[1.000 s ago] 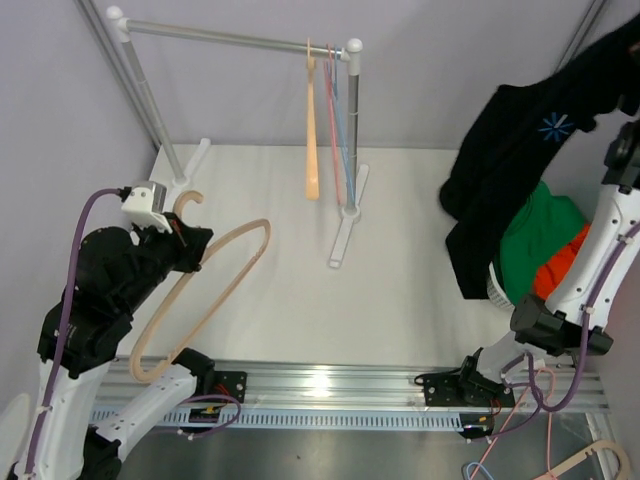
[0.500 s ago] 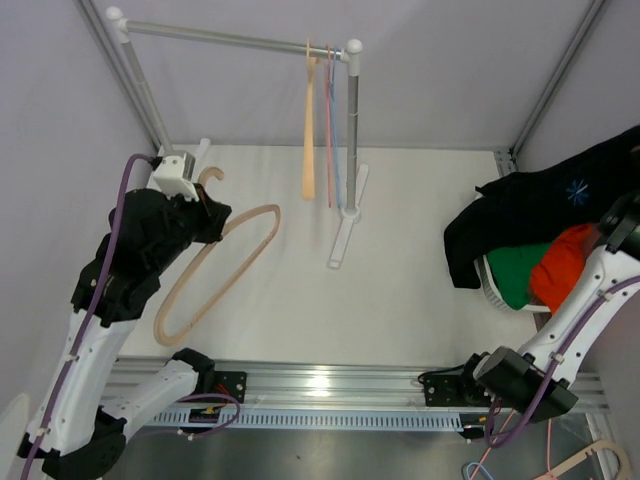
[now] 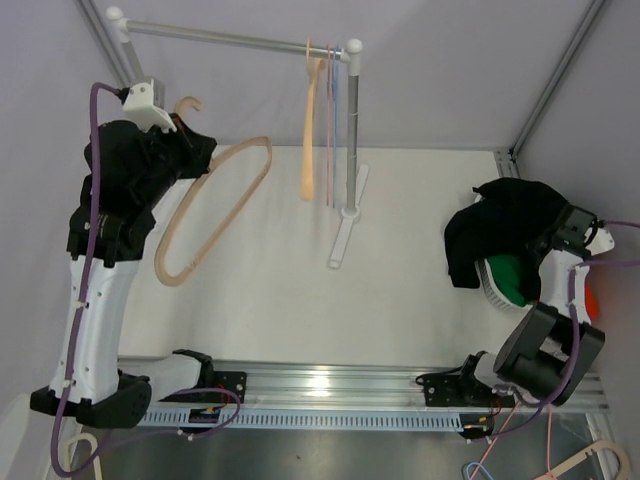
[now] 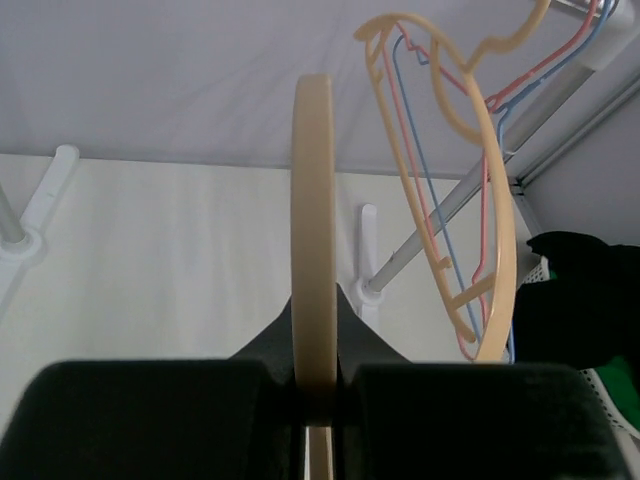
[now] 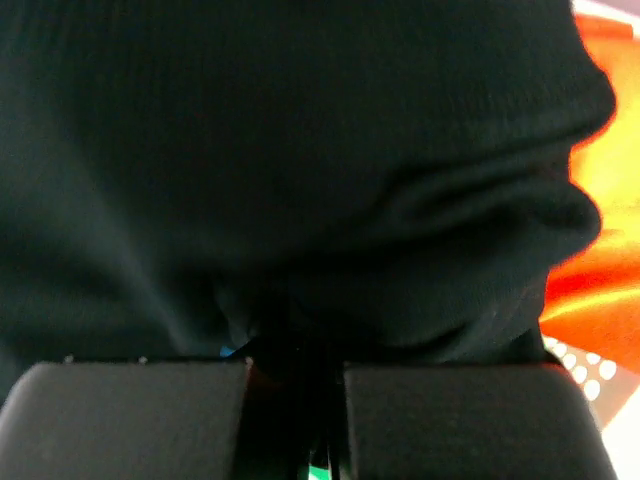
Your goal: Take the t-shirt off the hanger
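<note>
My left gripper (image 3: 193,152) is shut on a bare beige wooden hanger (image 3: 215,205) and holds it in the air at the far left, its hook (image 3: 187,103) up near the rail. In the left wrist view the hanger (image 4: 314,220) runs straight up between my fingers (image 4: 316,372). The black t-shirt (image 3: 505,228) lies bunched over a white basket (image 3: 492,290) at the right, off the hanger. My right gripper (image 3: 562,226) is shut on the t-shirt (image 5: 300,170), low over the basket.
A metal clothes rail (image 3: 230,38) on white feet stands at the back with several more hangers (image 3: 318,120) on it; they show in the left wrist view (image 4: 470,180). Green (image 3: 508,272) and orange (image 5: 590,200) garments lie in the basket. Grey walls close both sides.
My left arm has lifted the bare hanger up and back toward the rail. My right arm has come down with the black t-shirt onto the basket pile.
</note>
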Controlling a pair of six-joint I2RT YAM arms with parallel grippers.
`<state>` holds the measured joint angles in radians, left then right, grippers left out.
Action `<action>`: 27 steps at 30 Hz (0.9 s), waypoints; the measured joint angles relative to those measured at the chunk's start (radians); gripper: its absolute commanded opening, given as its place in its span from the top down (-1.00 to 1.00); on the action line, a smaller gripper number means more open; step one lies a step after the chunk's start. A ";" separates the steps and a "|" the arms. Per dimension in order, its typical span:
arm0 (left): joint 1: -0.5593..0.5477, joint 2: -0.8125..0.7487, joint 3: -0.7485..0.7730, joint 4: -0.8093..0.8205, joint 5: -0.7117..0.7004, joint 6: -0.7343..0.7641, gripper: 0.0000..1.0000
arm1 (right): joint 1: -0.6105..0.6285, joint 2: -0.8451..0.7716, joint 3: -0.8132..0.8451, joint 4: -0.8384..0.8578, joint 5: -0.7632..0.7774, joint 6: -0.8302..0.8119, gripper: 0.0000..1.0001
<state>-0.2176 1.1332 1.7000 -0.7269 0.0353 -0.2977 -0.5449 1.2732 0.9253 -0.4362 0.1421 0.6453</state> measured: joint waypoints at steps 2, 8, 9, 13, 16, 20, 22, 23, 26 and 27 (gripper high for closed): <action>0.003 0.042 0.037 0.017 0.019 -0.009 0.98 | 0.007 0.072 -0.001 0.001 0.038 0.011 1.00; 0.004 0.172 0.127 0.056 0.054 -0.016 0.99 | 0.006 0.315 0.008 -0.008 0.098 0.041 1.00; 0.004 0.185 0.129 0.064 0.054 -0.016 0.99 | 0.006 0.317 0.018 -0.017 0.101 0.040 1.00; 0.004 0.213 0.129 0.068 0.047 -0.004 0.99 | 0.018 0.284 0.021 -0.042 0.125 0.045 1.00; 0.004 0.213 0.135 0.069 0.043 0.014 0.98 | 0.048 0.220 0.026 -0.104 0.163 0.045 1.00; 0.004 0.212 0.157 0.072 0.029 0.037 0.99 | 0.122 0.110 0.123 -0.228 0.222 0.043 0.67; 0.004 0.211 0.167 0.073 0.020 0.043 0.99 | 0.150 0.060 0.187 -0.256 0.238 0.038 0.60; 0.004 0.210 0.173 0.073 0.019 0.045 0.99 | 0.160 0.037 0.215 -0.264 0.240 0.036 0.58; 0.004 0.206 0.185 0.074 0.018 0.048 0.99 | 0.166 -0.016 0.280 -0.282 0.252 0.035 0.22; 0.004 0.206 0.189 0.074 0.017 0.049 0.99 | 0.165 -0.023 0.294 -0.292 0.256 0.033 -0.20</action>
<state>-0.2138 1.3396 1.8893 -0.6525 0.0525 -0.2485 -0.3798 1.2503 1.2194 -0.7280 0.3985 0.6781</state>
